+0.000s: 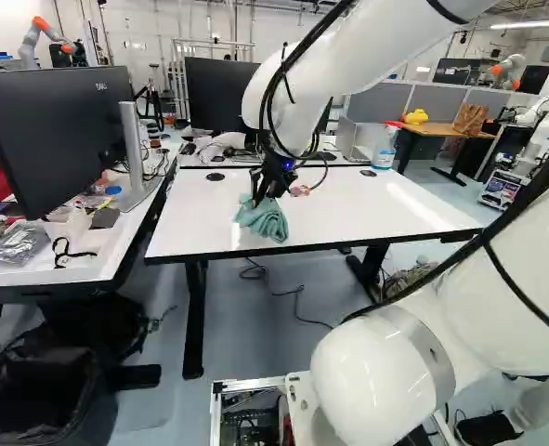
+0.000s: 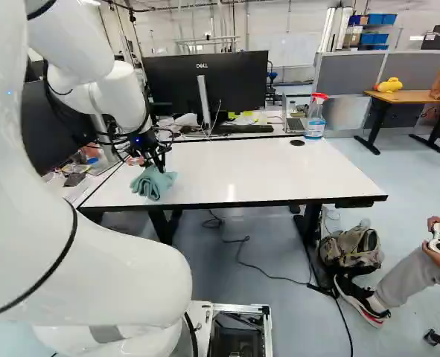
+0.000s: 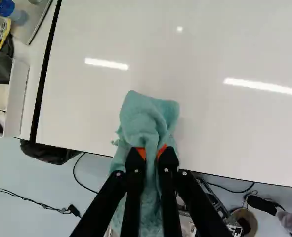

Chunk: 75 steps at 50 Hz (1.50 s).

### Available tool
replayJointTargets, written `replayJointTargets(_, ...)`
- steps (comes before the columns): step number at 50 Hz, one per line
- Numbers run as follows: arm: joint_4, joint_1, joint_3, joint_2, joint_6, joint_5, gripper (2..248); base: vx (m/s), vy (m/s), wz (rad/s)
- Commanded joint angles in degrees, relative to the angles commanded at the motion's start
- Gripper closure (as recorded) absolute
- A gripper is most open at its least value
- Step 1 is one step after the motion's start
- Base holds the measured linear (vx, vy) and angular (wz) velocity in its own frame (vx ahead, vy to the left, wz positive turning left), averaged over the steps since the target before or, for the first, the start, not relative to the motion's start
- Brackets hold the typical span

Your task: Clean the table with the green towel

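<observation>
Over the white surface (image 2: 257,171), by its near edge toward the left end, the green towel (image 3: 145,116) hangs bunched, a fold clenched in the end effector (image 3: 151,151). It should handle soft, light and limp (nothing fragile), best held by its thick, gathered middle.

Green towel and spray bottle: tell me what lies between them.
Bare white tabletop, then a round black disc close to the spray bottle; the right base view shows it.
</observation>
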Motion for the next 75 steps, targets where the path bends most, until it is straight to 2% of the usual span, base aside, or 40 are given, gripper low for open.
replayJointTargets(38,0.0,-8.9,-5.8,0.2,0.0,0.0,208,0.000,0.000,0.000)
replayJointTargets(75,0.0,-17.4,-11.7,-6.5,0.0,0.0,208,0.000,0.000,0.000)
